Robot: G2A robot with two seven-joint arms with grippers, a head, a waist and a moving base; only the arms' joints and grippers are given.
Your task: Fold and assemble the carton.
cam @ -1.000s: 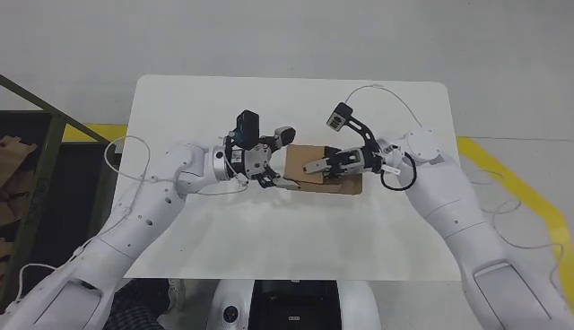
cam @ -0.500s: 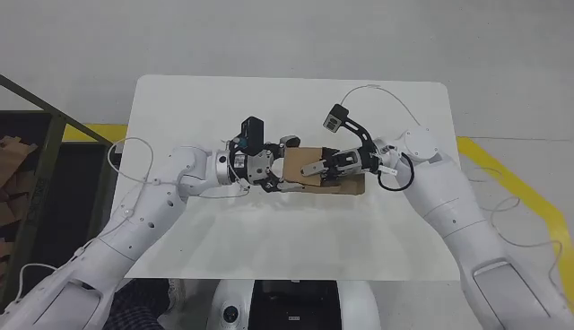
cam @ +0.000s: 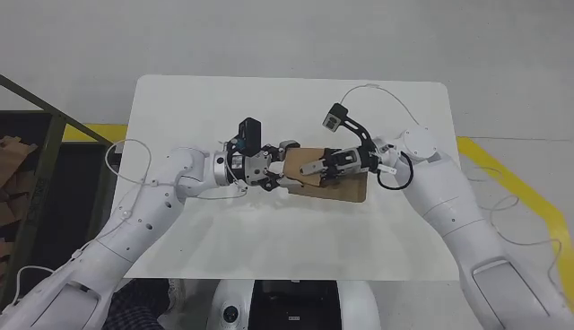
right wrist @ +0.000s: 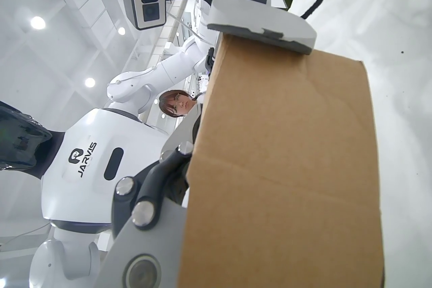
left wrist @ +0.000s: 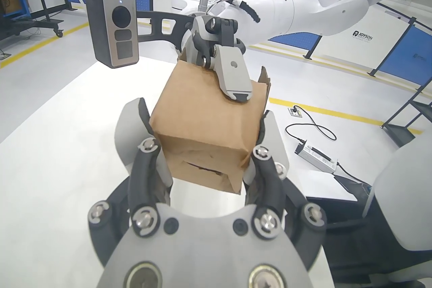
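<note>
Left wrist view: left gripper (left wrist: 204, 112) pinches the carton (left wrist: 202, 134) by its closed end, right gripper (left wrist: 236, 93) clamps the top wall; far flaps look left to fold

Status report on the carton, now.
Left gripper shut on carton, one end. Right gripper shut on other end. Carton squared up, appears lifted off table. Nothing blocking.

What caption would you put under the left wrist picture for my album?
Left gripper clasps one end of the brown carton; right gripper pinches the upper panel.
</note>
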